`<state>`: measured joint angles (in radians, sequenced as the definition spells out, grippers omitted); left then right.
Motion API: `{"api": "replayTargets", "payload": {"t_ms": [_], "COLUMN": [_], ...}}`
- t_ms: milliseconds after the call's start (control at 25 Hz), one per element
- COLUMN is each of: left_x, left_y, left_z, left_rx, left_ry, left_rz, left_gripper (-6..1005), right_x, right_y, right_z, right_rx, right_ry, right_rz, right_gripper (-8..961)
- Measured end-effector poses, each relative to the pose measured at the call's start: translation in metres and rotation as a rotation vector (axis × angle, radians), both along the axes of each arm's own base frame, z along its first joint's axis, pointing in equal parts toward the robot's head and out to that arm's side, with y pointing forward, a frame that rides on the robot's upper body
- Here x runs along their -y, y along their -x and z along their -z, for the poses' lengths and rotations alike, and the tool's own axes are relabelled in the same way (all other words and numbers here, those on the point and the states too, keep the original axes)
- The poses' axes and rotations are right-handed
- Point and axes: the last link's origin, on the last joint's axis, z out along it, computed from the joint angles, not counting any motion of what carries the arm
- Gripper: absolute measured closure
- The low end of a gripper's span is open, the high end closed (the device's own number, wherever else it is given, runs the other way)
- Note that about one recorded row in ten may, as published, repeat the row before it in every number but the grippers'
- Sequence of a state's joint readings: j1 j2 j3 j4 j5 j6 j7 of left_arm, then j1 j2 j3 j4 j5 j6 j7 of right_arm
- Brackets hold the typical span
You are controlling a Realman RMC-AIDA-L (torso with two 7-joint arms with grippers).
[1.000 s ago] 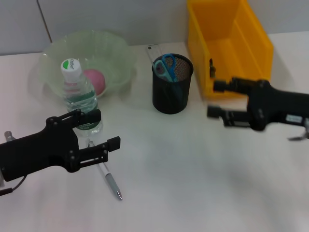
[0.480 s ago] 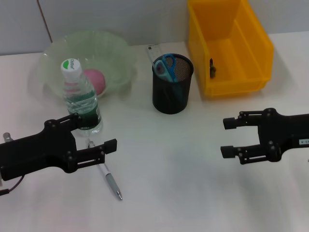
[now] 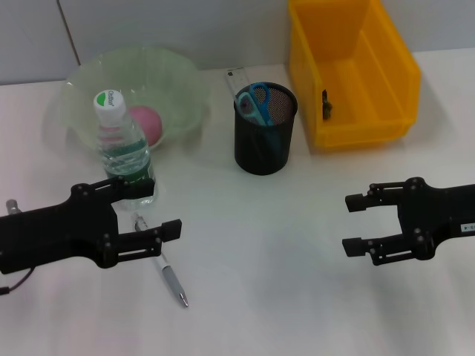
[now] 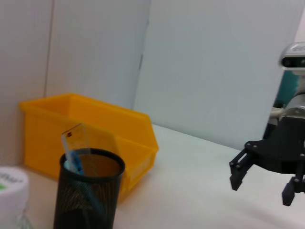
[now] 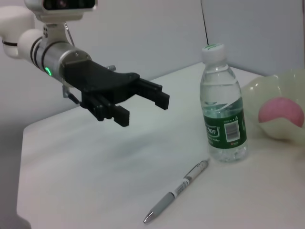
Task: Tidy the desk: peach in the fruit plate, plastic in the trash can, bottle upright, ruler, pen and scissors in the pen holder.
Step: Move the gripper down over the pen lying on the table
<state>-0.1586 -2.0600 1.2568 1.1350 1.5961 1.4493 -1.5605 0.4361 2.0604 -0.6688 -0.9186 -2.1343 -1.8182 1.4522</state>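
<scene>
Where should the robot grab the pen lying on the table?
Probably mid-barrel, from straight above. The pen lies flat, so only its sides are free; pincer jaws should straddle it. The open left pincer is nearest, beside the upright bottle.

A bottle stands upright in front of a fruit plate holding a peach. A pen lies before the bottle. Right of them stands a pen holder, then a trash can.

The right hand has dropped back from the yellow bin.
</scene>
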Motion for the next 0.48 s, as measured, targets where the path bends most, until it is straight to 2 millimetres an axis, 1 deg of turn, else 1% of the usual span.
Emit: {"api": "replayTargets", "payload": {"t_ms": [40,160,200,240,320,400,480], "left_x": [-0.003,-0.005,-0.010,-0.010,-0.015,-0.024,-0.027], "left_y": [-0.005,-0.008,-0.013,-0.013,-0.020,-0.032,-0.035], "left_z": [-0.004,-0.006,-0.010,-0.010,-0.013,-0.016,-0.015], "left_rx": [-0.014,-0.024,-0.067,-0.067,-0.107,-0.180,-0.211], "left_ry": [0.008,0.014,0.042,0.042,0.074,0.120,0.135], "left_rz": [0.018,0.026,0.041,0.041,0.062,0.100,0.107], "left_gripper": [174,174,175,175,175,175,175], "right_x": [0.000,0.001,0.002,0.002,0.003,0.003,0.003], "right_y": [-0.001,-0.002,-0.003,-0.003,-0.004,-0.005,-0.005], "right_z": [0.000,0.001,0.002,0.002,0.003,0.004,0.004], "right_rx": [0.003,0.013,0.023,0.023,0.031,0.039,0.042], "right_ry": [0.003,0.016,0.029,0.029,0.038,0.045,0.049], "right_rz": [0.004,0.018,0.027,0.027,0.031,0.035,0.042], "right_gripper": [174,174,174,174,175,175,175]}}
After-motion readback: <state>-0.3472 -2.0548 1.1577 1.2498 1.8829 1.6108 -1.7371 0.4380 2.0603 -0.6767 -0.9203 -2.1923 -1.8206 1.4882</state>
